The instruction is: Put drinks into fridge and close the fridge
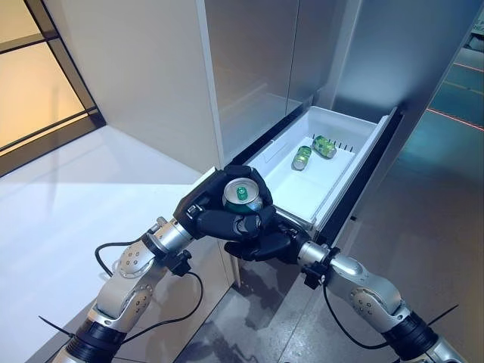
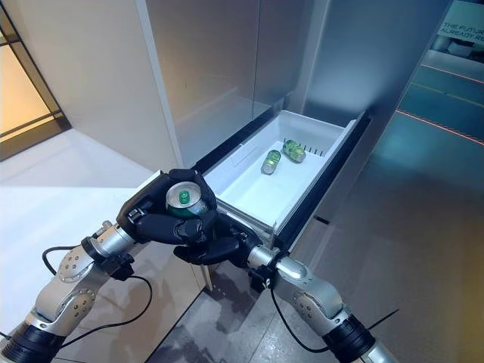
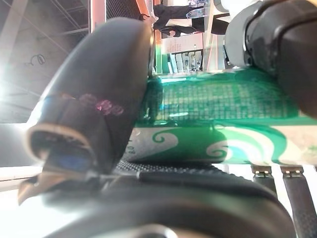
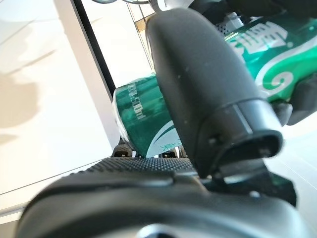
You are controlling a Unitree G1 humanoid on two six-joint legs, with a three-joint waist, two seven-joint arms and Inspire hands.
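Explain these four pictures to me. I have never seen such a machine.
This is a two-armed humanoid robot with dark fingered hands. The two wide pictures come from cameras on its head, looking down. The two close ones come from cameras on its wrists. The left hand, with the open right hand just below it, is curled round one green can, held upright at the near end of an open white fridge drawer. Two more green cans lie on their sides toward the drawer's far end.
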